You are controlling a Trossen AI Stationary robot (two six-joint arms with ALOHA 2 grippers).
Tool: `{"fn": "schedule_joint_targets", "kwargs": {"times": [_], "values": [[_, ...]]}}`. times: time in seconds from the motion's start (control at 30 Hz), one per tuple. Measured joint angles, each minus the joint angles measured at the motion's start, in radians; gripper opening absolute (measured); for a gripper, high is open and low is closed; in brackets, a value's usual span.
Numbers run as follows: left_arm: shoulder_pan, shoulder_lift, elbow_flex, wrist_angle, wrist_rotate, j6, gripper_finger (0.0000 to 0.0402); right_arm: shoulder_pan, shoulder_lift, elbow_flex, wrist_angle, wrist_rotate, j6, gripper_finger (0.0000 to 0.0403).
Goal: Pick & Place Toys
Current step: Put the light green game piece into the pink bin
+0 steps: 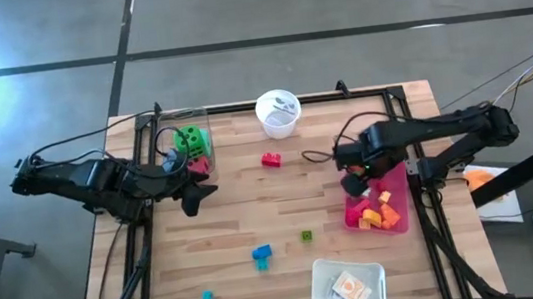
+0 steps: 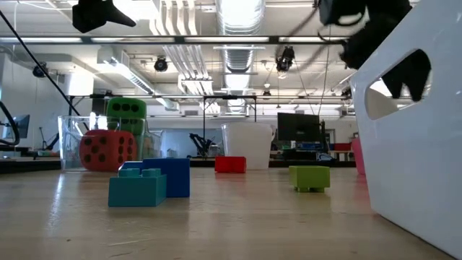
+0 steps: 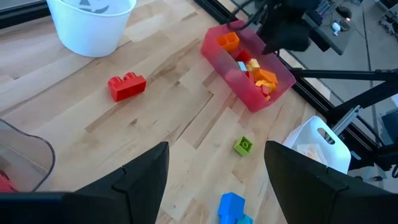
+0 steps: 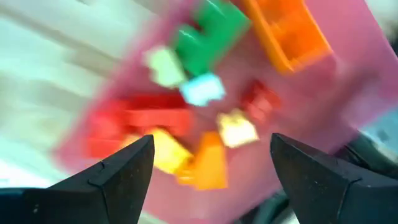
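A pink bin (image 1: 401,217) at the table's right holds several red, orange, yellow and green bricks (image 4: 205,93). My right gripper (image 1: 355,182) hangs open and empty over the bin's far end. My left gripper (image 1: 194,196) is open and empty beside a clear box (image 1: 194,117) that holds a green die (image 1: 188,138) and a red die (image 1: 198,164). Loose on the wood lie a red brick (image 1: 271,159), a green brick (image 1: 307,235), blue and teal bricks (image 1: 262,257) and a small teal piece (image 1: 207,297).
A white round cup (image 1: 277,113) stands at the far middle. A white tray (image 1: 348,286) sits at the near edge, right of centre. The middle of the table is bare wood. Black frame rails run along both sides.
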Motion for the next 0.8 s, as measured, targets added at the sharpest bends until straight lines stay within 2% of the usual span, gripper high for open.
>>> {"fn": "schedule_joint_targets", "kwargs": {"times": [0.23, 0.33, 0.47, 0.63, 0.8], "values": [[0.0, 0.0, 0.0, 0.0, 0.0, 0.0, 0.0265, 0.057, 0.06, 0.164, 0.266, 0.024, -0.187, 0.0313], [0.0, 0.0, 0.0, 0.0, 0.0, 0.005, 0.0265, 0.107, 0.124, 0.204, 0.358, 0.064, -0.345, 0.0313], [-0.001, 0.0, 0.0, 0.0, 0.001, 0.04, 0.0265, 0.183, 0.241, 0.243, 0.426, 0.057, -0.518, 0.0313], [-0.002, 0.0, 0.0, -0.004, 0.028, 0.042, 0.0265, 0.251, 0.368, 0.272, 0.432, 0.042, -0.589, 0.0313], [-0.002, 0.0, 0.0, -0.004, 0.039, 0.023, 0.0265, 0.278, 0.432, 0.273, 0.491, 0.027, -0.593, 0.0313]]}}
